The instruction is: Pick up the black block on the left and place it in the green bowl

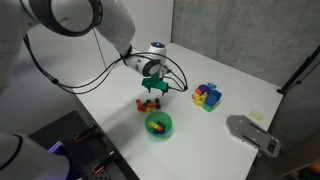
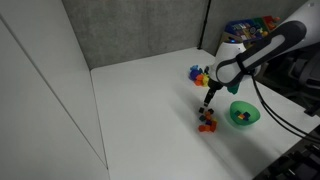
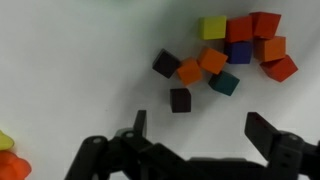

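Observation:
The wrist view shows a tiny black block lying alone on the white table, just below a loose cluster of small orange, teal, red and yellow blocks. A second dark block lies at the cluster's left edge. My gripper is open and empty, its fingers spread wide just short of the black block. In both exterior views the gripper hangs above the small blocks. The green bowl sits beside them with several coloured pieces inside.
A blue and yellow pile of larger blocks stands farther back on the table. A grey flat device lies near the table's edge. Grey walls bound the table. Yellow and orange pieces show at the wrist view's lower left.

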You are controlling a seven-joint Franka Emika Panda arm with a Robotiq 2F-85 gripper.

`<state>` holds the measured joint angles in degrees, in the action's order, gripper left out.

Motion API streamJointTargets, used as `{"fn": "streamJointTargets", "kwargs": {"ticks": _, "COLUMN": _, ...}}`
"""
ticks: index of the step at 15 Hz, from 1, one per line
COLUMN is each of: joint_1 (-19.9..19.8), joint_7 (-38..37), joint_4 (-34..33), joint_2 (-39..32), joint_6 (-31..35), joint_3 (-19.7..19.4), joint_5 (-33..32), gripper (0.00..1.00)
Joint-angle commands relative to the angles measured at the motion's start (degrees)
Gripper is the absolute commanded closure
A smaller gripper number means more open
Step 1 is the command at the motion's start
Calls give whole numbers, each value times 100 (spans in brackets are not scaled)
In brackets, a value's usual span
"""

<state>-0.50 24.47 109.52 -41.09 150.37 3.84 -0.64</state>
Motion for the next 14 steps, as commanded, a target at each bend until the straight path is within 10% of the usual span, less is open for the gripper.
{"fn": "streamJointTargets", "kwargs": {"ticks": 1, "joint_1": 84, "joint_7": -485, "joint_4": -773, "joint_2": -583, "joint_6": -333, "joint_3": -16, "joint_5": -224, "gripper": 0}}
{"fn": "streamJointTargets", "kwargs": {"ticks": 14, "joint_1": 328, "joint_7": -988, "joint_4": -1171, "joint_2": -1152, "joint_6": -296, "joint_3": -173, "joint_5": -467, "gripper": 0}}
